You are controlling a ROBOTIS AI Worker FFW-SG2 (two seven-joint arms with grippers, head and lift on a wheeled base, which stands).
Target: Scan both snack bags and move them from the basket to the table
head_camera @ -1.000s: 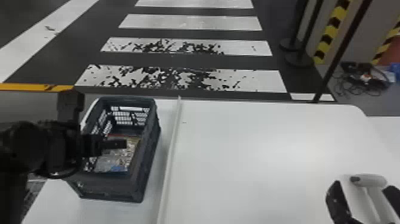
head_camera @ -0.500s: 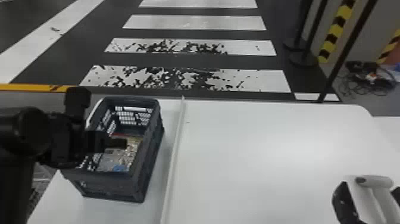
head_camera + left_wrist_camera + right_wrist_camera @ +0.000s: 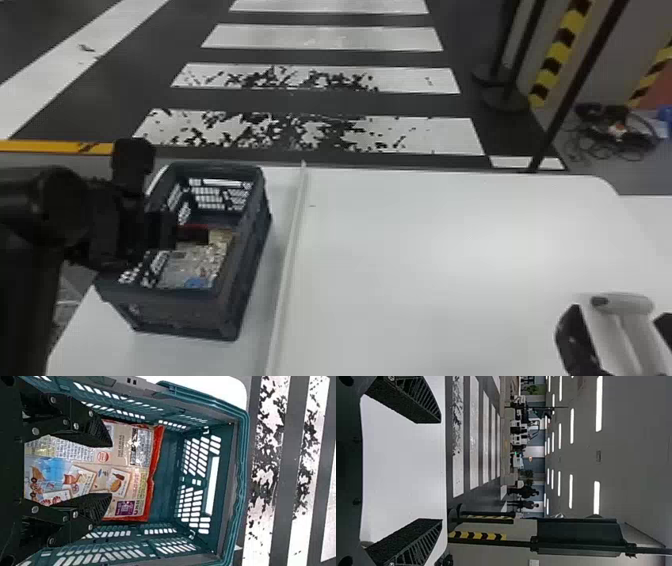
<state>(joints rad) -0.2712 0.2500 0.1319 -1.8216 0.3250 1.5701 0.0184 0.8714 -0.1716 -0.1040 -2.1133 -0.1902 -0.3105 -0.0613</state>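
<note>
In the head view the left gripper reaches over the left wall of the basket, above a snack bag lying inside. From the left wrist view, the left gripper stands open over the printed face of the snack bag, which has a red-orange edge. Whether a second bag lies beneath cannot be told. At the head view's lower right, the right gripper has its fingers apart. The right gripper is open in its wrist view.
A raised white strip runs along the white table, just right of the basket. The basket's perforated walls rise around the bag. Beyond the table's far edge are a black post and cables on the floor.
The left forearm has risen in the head view, and its gripper has shifted slightly over the basket. The head view itself has moved a little. The bag remains in the basket.
</note>
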